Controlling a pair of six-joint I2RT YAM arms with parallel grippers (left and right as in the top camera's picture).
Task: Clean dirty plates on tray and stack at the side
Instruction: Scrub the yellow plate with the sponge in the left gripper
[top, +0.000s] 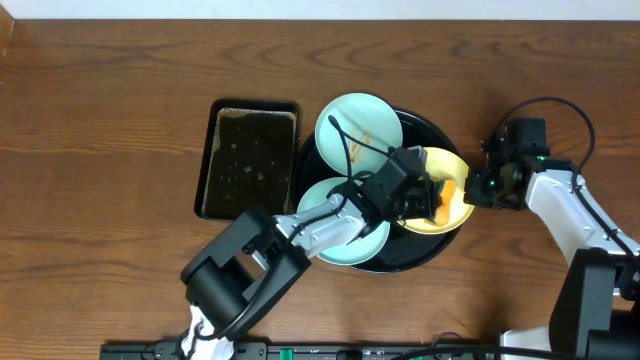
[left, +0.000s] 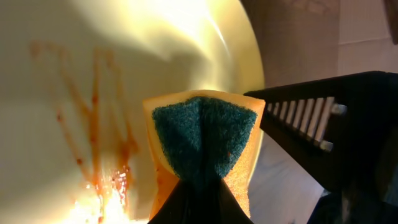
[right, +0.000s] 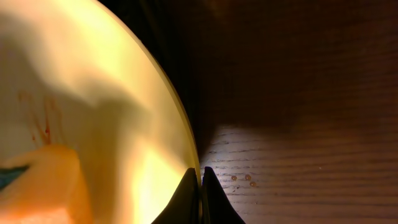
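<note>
A: Status?
B: Early; all 3 plates sit on the tray (top: 402, 263); nothing stacked on the desk (top: 100, 150) yet. My left jaws are clamped on the sponge (left: 202, 143), pressed to the yellow plate (top: 450, 162) at tray's right; sauce streaks (left: 93, 124) on it; right jaws pinch its right rim tight.
A: Blue ones?
B: Far blue plate (top: 360, 125) & near blue plate (top: 355, 250) look untouched; stacking's all left.

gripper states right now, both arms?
Left gripper: shut on the sponge.
Right gripper: shut on the yellow plate, at its rim.
</note>
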